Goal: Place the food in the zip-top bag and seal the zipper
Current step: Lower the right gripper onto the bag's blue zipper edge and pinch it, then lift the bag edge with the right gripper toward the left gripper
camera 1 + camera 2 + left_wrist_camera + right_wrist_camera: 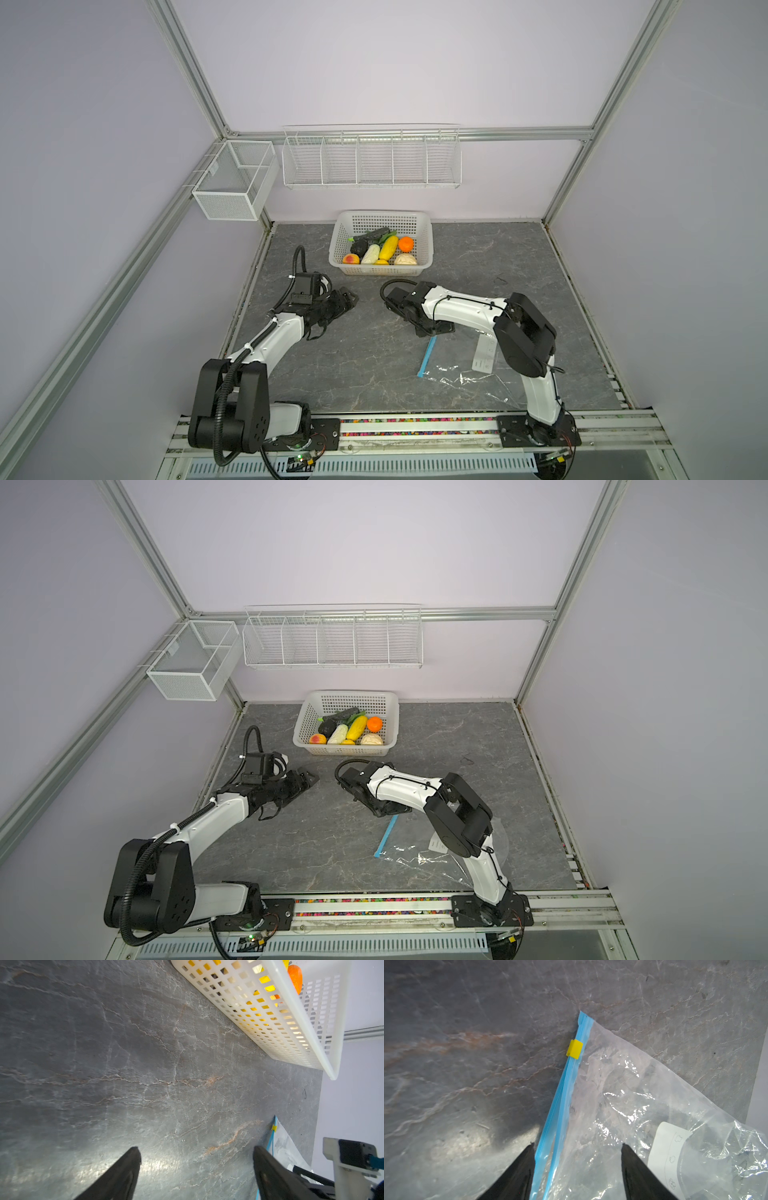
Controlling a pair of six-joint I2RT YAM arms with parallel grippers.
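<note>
Evidently, the large clear, crinkly plastic zip-top bag was laid flat on the dark grey, marble-patterned tabletop, at its right front and partly hidden beneath the right arm in both top views. Its thin light-blue zipper was seen running along the edge facing the middle of the table, with a small yellow slider tab seated near the far end of the strip. A white rectangular label was visible on the bag.

The right gripper was held low over the bag's mouth edge. Its black fingers were spread apart, one at the outer side of the blue strip and one over the clear plastic, and nothing was clamped. Contact with the bag could not be judged.

The left gripper was poised over bare tabletop, its fingers wide apart and empty.

The small toy fruits and vegetables, in orange, yellow, white, beige, peach-red, dark green and black, were all piled in the white perforated plastic basket at the back of the table, well apart from the bag.
</note>
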